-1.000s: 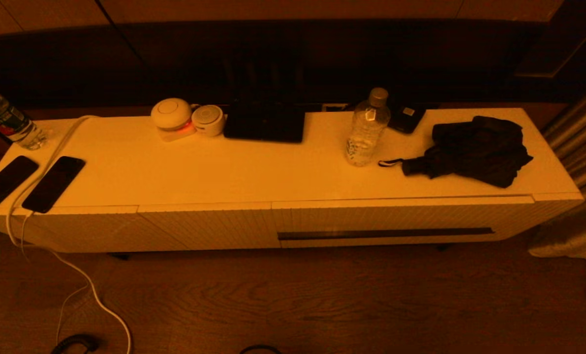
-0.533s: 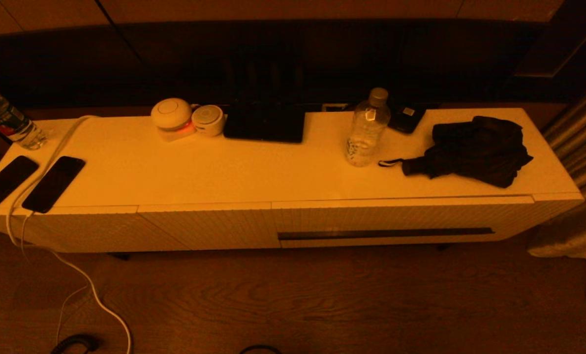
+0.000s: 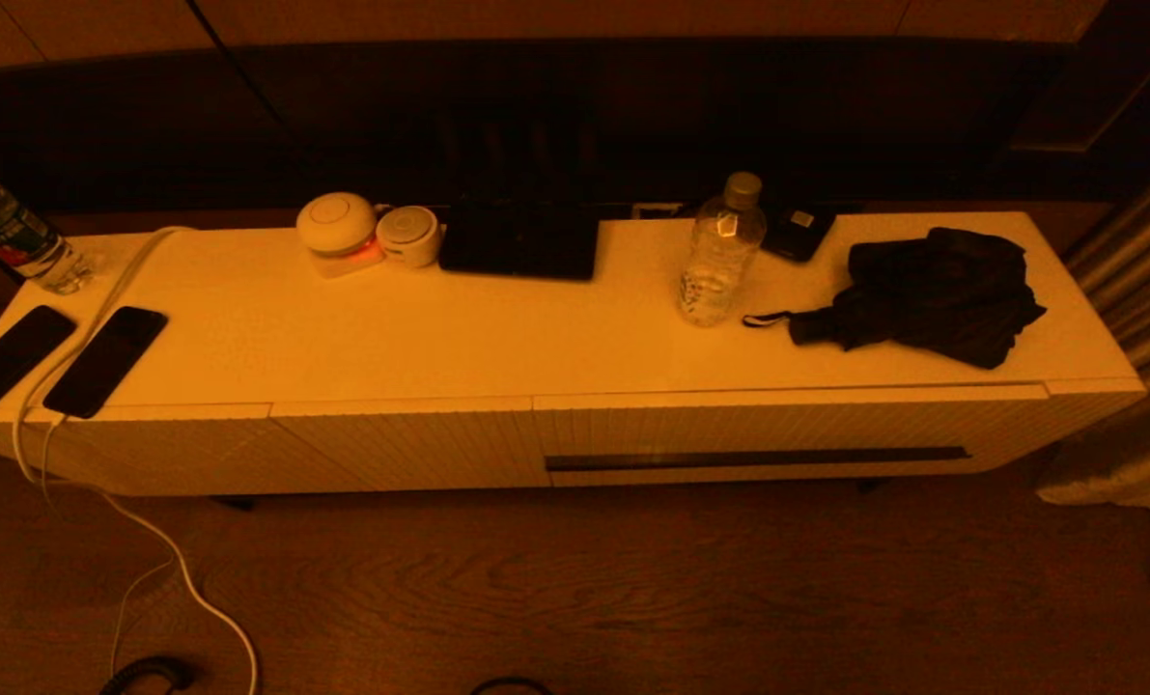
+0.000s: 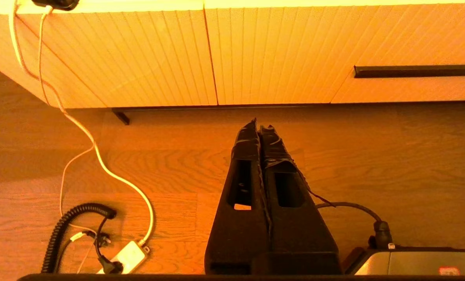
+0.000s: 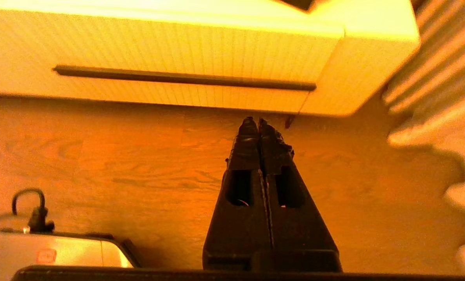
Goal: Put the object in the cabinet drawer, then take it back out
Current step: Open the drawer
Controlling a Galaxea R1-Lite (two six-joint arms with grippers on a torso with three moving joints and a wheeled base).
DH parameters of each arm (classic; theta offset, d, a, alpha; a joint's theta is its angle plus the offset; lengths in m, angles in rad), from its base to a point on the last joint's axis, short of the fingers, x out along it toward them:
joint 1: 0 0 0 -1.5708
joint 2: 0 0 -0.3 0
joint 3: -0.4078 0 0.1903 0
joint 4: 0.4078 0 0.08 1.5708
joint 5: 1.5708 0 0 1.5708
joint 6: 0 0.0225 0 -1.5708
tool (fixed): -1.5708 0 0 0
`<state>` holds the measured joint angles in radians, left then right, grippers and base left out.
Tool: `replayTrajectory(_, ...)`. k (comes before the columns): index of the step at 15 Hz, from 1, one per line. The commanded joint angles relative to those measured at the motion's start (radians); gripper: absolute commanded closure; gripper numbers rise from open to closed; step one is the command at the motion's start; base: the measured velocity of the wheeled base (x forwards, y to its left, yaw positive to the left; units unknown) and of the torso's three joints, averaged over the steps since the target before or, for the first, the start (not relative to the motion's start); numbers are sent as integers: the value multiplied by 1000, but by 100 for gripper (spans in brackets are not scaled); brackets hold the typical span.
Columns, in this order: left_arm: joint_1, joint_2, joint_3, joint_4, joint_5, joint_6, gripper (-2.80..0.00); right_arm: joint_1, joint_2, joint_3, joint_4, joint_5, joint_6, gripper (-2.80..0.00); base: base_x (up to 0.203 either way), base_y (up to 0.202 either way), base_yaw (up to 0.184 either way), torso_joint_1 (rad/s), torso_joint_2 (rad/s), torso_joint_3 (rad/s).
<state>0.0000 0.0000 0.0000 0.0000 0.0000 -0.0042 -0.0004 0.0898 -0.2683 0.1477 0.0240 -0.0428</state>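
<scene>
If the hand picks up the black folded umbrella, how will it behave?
The umbrella will probably sag, because its fabric lies loose and crumpled. It seems light for its bulk. The wrist strap might dangle and snag.

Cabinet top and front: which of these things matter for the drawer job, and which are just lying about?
Job:
- drawer, shut, with slot handle
- right pincer, shut, low over the floor before the drawer
- left pincer, shut, parked over the floor

Which item goes in, I cannot tell.

On top:
- clear bottle
- umbrella
- two phones
- white cable
- round gadgets
- far-left bottle
</scene>
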Motion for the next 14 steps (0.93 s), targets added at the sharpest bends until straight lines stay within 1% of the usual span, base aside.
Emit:
replayTrajectory(1, 0, 0, 0, 0, 0, 0, 0, -3, 138, -91, 3, 12, -31, 0, 0, 0, 0, 0, 0, 0)
replayTrajectory(3, 0, 0, 0, 0, 0, 0, 0, -4, 262, -189, 8, 40, -104, 0, 0, 0, 0, 0, 0, 0)
replayTrajectory(4, 0, 0, 0, 0, 0, 0, 0, -3, 356, -241, 11, 57, -175, 0, 0, 0, 0, 0, 0, 0)
replayTrajectory(5, 0, 0, 0, 0, 0, 0, 0, -3, 434, -276, 14, 70, -275, 0, 0, 0, 0, 0, 0, 0)
replayTrajectory(7, 0, 0, 0, 0, 0, 0, 0, -1, 560, -312, 18, 90, -581, 0, 0, 0, 0, 0, 0, 0)
replayTrajectory(9, 0, 0, 0, 0, 0, 0, 0, 1, 644, -306, 23, 96, -822, 0, 0, 0, 0, 0, 0, 0)
replayTrajectory(11, 0, 0, 0, 0, 0, 0, 0, 3, 717, -292, 25, 95, -1008, 0, 0, 0, 0, 0, 0, 0)
replayTrajectory(12, 0, 0, 0, 0, 0, 0, 0, 7, 759, -285, 25, 94, -1126, 0, 0, 0, 0, 0, 0, 0)
replayTrajectory(13, 0, 0, 0, 0, 0, 0, 0, 18, 796, -280, 25, 93, -1213, 0, 0, 0, 0, 0, 0, 0)
replayTrajectory(14, 0, 0, 0, 0, 0, 0, 0, 44, 825, -276, 26, 90, -1262, 0, 0, 0, 0, 0, 0, 0)
